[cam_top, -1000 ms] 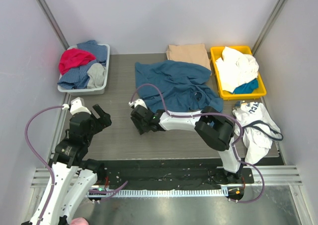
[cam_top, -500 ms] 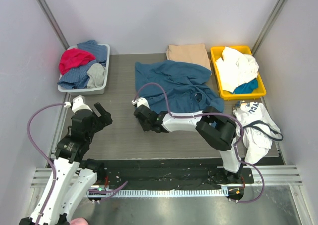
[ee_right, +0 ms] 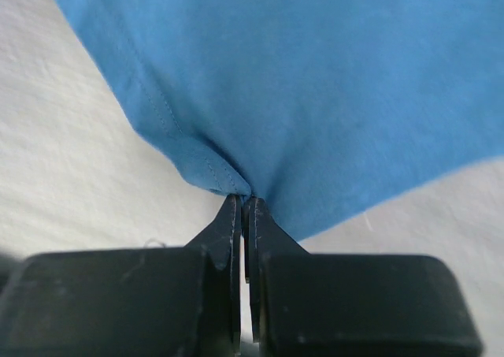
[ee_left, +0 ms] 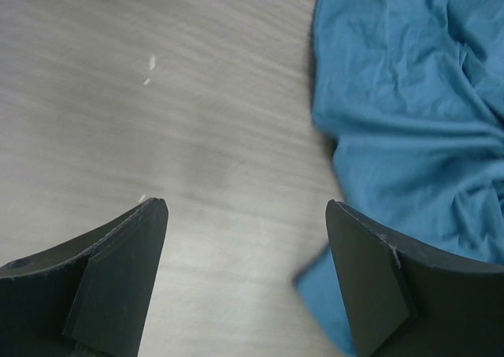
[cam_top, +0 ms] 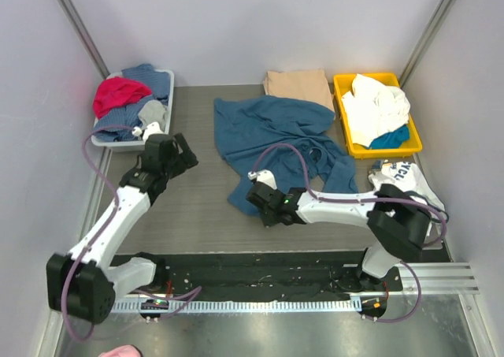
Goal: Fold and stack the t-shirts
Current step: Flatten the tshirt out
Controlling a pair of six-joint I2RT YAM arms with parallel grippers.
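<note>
The dark teal-blue t-shirt point(cam_top: 276, 132) lies crumpled and spread across the middle of the table. My right gripper point(cam_top: 252, 199) is shut on its near-left hem corner. In the right wrist view the jaws point(ee_right: 244, 203) pinch a fold of the blue cloth point(ee_right: 299, 81). My left gripper point(cam_top: 187, 154) hangs open over bare table, just left of the shirt's left edge. The left wrist view shows its fingers point(ee_left: 118, 270) wide apart and the blue cloth point(ee_left: 409, 97) to the right, touching nothing. A tan-beige t-shirt point(cam_top: 297, 83) lies folded at the back.
A grey bin point(cam_top: 161, 140) at the back left holds red, blue and grey clothes. A yellow bin point(cam_top: 343, 89) at the back right holds white and teal cloth. A white printed shirt point(cam_top: 402, 191) lies crumpled by the right edge.
My right gripper shut on the teal shirt's hem and drew it toward the near right. My left arm reached forward from the near left toward the shirt's left edge, staying open.
</note>
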